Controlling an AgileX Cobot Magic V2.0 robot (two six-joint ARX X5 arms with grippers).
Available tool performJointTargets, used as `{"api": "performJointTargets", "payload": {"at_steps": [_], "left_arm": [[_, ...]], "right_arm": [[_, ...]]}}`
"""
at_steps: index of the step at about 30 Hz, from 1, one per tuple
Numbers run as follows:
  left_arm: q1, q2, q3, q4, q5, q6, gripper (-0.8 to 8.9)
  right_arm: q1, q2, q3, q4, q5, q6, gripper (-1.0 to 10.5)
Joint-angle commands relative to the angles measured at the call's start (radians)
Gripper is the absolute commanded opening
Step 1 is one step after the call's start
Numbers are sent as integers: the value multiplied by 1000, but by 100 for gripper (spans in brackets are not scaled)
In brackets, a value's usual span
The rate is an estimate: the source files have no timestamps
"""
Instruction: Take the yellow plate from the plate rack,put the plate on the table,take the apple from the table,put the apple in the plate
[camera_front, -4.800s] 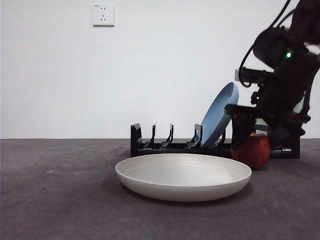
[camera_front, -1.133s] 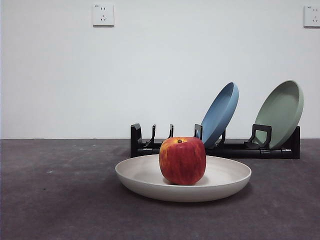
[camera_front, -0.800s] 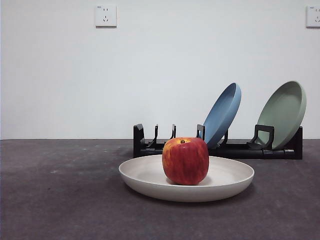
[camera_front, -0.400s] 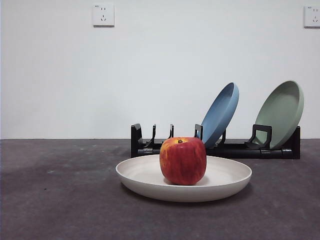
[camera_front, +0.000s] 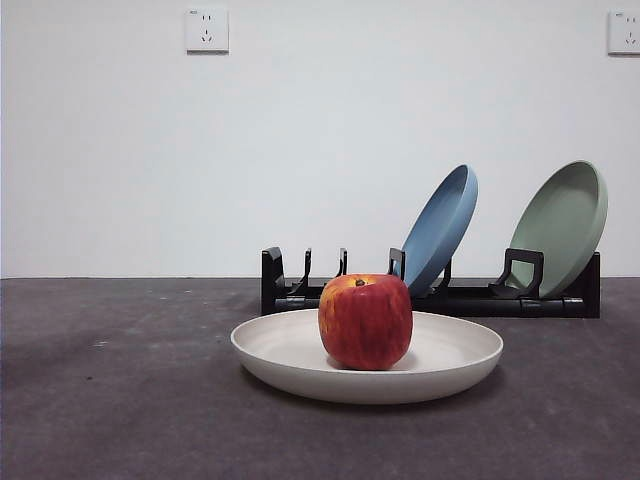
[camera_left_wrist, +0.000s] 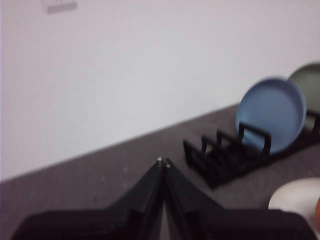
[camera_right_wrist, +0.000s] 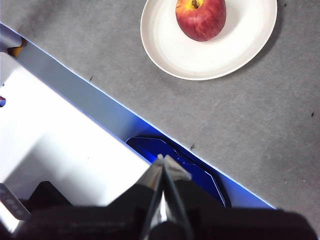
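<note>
Left jaws: my left gripper (camera_left_wrist: 163, 161) has its two black jaws pressed together tip to tip, with nothing between them. It sits low in the middle of its wrist frame, above bare counter.

Right jaws: my right gripper (camera_right_wrist: 162, 159) is likewise closed to a point and holds nothing. In its wrist frame it is over a blue-edged white surface with a dark blue part, well apart from the plate.

Arms in the front frame: I see neither one there.

Apple: the apple (camera_front: 365, 321) stands upright in the yellow plate (camera_front: 275, 352), stem dimple up, near the plate's middle. It is red with yellow streaks at the top. From the right wrist camera I see the same apple (camera_right_wrist: 200, 17) resting inside the plate (camera_right_wrist: 165, 40) at the upper edge of the frame.

Yellow plate: it lies flat on the counter (camera_front: 120, 400), lower centre of the front frame, just in front of the plate rack (camera_front: 330, 292).

Plate rack: long and black, right of centre in the front frame; its left slots are unfilled. The blue plate (camera_front: 440, 228) leans in a middle slot, and the pale green plate (camera_front: 565, 222) leans at the right end.

Left wrist frame: blurred, with the rack (camera_left_wrist: 220, 160) and blue plate (camera_left_wrist: 270, 112) at the right and a sliver of the yellow plate (camera_left_wrist: 295, 197) at the lower right.

Wall: white, with a socket (camera_front: 206, 29) at the upper left.
</note>
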Motion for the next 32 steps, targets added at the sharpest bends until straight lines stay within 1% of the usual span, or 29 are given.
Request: {"api": "performJointTargets", "payload": {"at_steps": [1,3,7,12,17,23,27,32], "left_arm": [[31,-74,-89,26,-7,-45,-3],[54,-119,-148,25,-29,-66,-3],[82,-177,-233,22,-30,-80,-3],[101,-226,-306,18,-30,-128,-3],[101,-253,-349,-2,-40,-152,-3],[101,-301,-390,-68,-41,-220,-3],[101,-301,-390,-121,-39,-238,-3],[101,-301,-390,-117,-46,-247,-3]], "right_arm": [[2,-1,-7,5,2,6,0],[2,-1,-7,5,2,6,0],[2,-1,-7,5,2,6,0],[2,-1,-7,5,2,6,0],[2,-1,-7,5,2,6,0],[2,-1,-7,5,2,6,0],[2,-1,-7,5,1,6,0],[2,-1,-7,5,2,6,0]]}}
